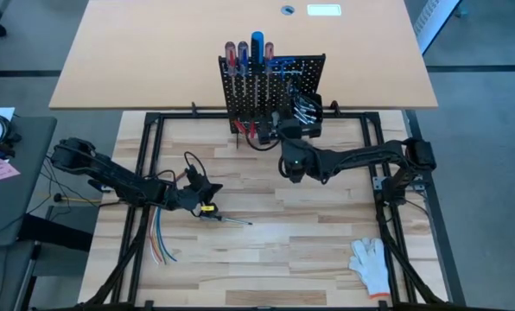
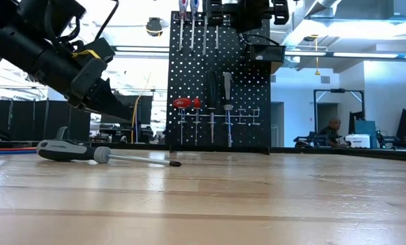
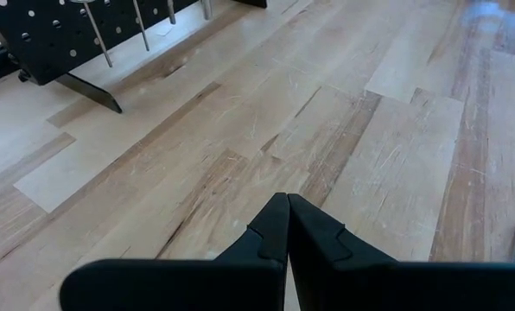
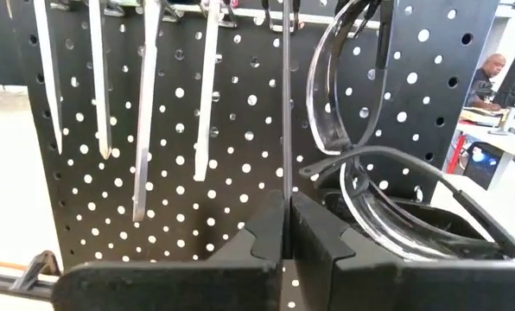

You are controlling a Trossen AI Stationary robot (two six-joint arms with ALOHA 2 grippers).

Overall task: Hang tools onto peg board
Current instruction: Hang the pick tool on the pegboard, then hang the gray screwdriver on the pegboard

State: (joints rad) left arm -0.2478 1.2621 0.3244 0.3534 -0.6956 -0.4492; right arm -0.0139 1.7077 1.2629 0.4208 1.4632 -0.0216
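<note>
The black peg board (image 1: 270,86) stands upright at the table's far middle. Red- and blue-handled screwdrivers (image 1: 249,52) stick up along its top, and silver tools (image 4: 145,104) hang down its face. My right gripper (image 4: 286,197) is level, right at the board (image 4: 197,199), shut on a thin upright metal shaft. A grey-handled screwdriver (image 2: 70,151) lies flat on the table at the left. My left gripper (image 3: 288,203) hovers shut just above it (image 2: 114,102) and touches nothing. My right gripper pinches a hanging tool's thin metal shaft (image 4: 286,164) between its two fingertips, at the shaft's lower end. The fingers come level from the table's near side and lie across the shaft. The shaft hangs upright before the board; its upper end runs out of view.
A small black bin (image 4: 413,225) on the board beside my right gripper holds a clear curved plastic piece. A white glove (image 1: 371,262) lies near right, a bundle of coloured wires (image 1: 160,246) near left. A person (image 2: 332,129) sits in the room beyond.
</note>
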